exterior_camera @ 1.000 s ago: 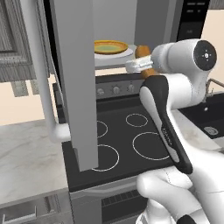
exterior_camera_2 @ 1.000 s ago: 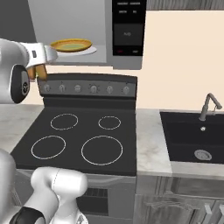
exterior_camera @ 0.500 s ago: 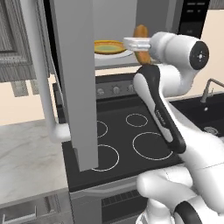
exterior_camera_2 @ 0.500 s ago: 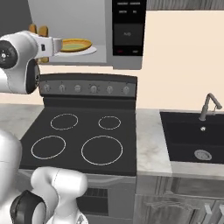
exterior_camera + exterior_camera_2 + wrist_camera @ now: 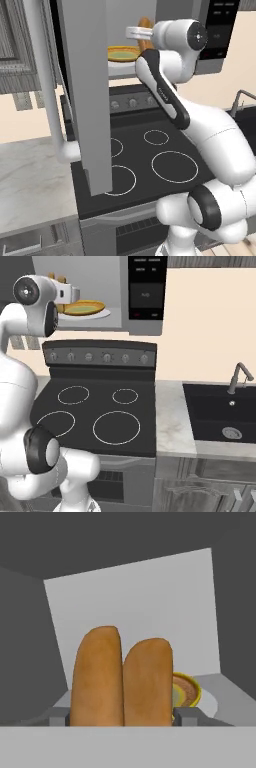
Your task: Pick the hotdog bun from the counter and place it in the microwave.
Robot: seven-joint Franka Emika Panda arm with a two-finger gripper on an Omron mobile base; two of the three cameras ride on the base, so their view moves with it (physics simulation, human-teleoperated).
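My gripper [image 5: 122,717] is shut on the hotdog bun [image 5: 122,677], an orange-brown roll with a split down its middle, which stands up between the dark fingertips [image 5: 185,714]. In the left base view the gripper [image 5: 141,34] holds the bun [image 5: 145,24] at the open mouth of the microwave [image 5: 222,25], just above and right of the flat yellow-orange dish [image 5: 122,52]. From the right base view the bun [image 5: 62,278] pokes up over the hand [image 5: 65,288], left of that dish [image 5: 85,307] on the white round tray [image 5: 102,314]. The marbled counter [image 5: 30,180] lies lower left.
The tall grey microwave door [image 5: 82,90] hangs wide open, close on the arm's left. Below lies the black stovetop [image 5: 95,411] with white rings. A dark sink [image 5: 225,416] with a faucet sits to the right, past a strip of counter [image 5: 172,416].
The hand has risen and swung the bun from beside the dish up into the microwave opening, above the dish's edge. The grip has stayed shut on the bun.
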